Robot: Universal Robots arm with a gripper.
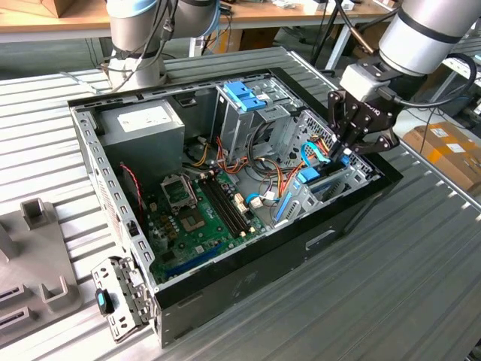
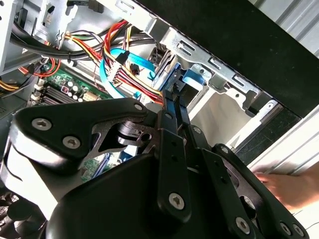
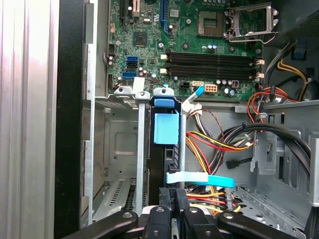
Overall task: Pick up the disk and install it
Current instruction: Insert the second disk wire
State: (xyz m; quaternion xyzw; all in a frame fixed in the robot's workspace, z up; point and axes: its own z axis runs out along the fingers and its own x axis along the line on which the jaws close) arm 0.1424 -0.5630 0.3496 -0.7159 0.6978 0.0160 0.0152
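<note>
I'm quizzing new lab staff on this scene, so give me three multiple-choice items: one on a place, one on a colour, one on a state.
1. Where is the tool?
A) over the table, outside the case
B) at the drive bay at the exterior view's right end of the case
C) at the case's other end

2. What colour is the disk's side rail?
A) red
B) yellow
C) light blue

3. How is the case?
A) open, motherboard exposed
B) closed
C) upside down

Answers:
1. B, the exterior view shows it reaching into the bay.
2. C, the first wrist view shows the rail.
3. A, the board lies in plain sight.
</note>
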